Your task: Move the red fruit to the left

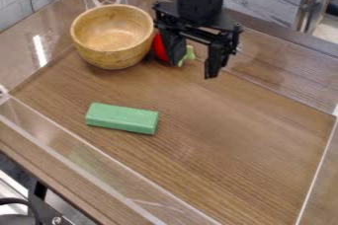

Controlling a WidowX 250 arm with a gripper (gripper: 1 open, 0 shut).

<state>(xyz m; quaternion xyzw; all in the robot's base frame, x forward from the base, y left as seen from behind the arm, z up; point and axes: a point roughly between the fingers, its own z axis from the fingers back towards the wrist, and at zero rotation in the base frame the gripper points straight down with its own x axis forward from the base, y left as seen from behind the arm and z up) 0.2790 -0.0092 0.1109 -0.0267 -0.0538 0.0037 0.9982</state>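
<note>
Red fruit sits just right of the wooden bowl on the counter, partly hidden behind my fingers, which stand wide apart.

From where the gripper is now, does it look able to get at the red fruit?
Probably yes: the gripper hovers right over the red fruit, though the wooden bowl close beside it may crowd one finger.

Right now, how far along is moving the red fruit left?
Nothing looks finished: the fruit lies just right of the bowl. The gripper is down by it; its hold is hard to tell. The leftward move seems still to come.
</note>
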